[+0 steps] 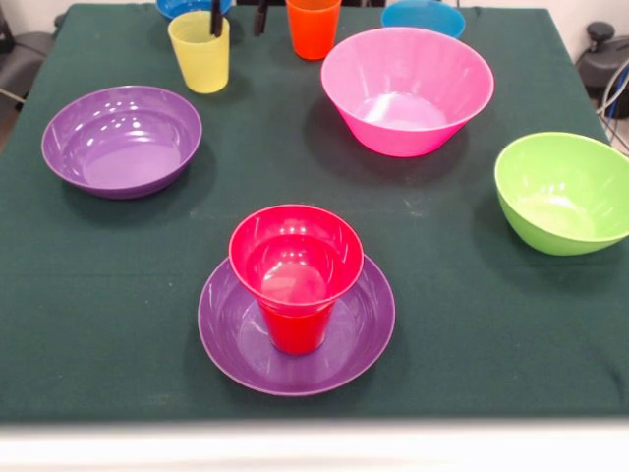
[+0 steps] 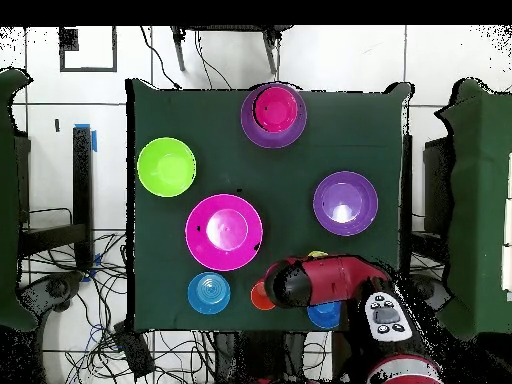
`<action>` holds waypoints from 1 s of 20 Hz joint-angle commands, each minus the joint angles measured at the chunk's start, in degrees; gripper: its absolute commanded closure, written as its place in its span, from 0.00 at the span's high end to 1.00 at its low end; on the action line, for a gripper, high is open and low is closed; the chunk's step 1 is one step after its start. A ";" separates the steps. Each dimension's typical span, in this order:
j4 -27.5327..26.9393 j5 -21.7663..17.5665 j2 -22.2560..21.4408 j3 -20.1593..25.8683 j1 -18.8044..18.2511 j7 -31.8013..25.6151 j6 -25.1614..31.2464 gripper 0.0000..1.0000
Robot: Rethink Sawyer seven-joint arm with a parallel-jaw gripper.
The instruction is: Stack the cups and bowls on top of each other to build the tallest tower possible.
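Note:
A short tower stands near the front edge: a shallow purple bowl as base, a red cup upright in it, and a small crimson bowl on the cup. In the overhead view this tower is at the far side. My gripper shows only its two black fingertips at the top edge. They are spread apart and hold nothing. One fingertip hangs over the mouth of the yellow cup; the other sits between it and the orange cup. In the overhead view the arm hides the gripper.
A second purple bowl lies at the left, the big pink bowl right of centre, and the lime green bowl at the right edge. A light blue bowl and a dark blue bowl sit along the back.

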 commanded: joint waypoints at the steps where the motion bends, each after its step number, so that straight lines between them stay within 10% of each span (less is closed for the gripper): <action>1: -0.87 -4.69 3.19 2.04 -0.36 2.03 -3.78 1.00; 10: 1.91 -4.28 -1.06 3.70 -3.16 -0.58 -1.01 1.00; 20: -4.36 -6.98 8.58 1.46 -1.01 4.29 -7.64 1.00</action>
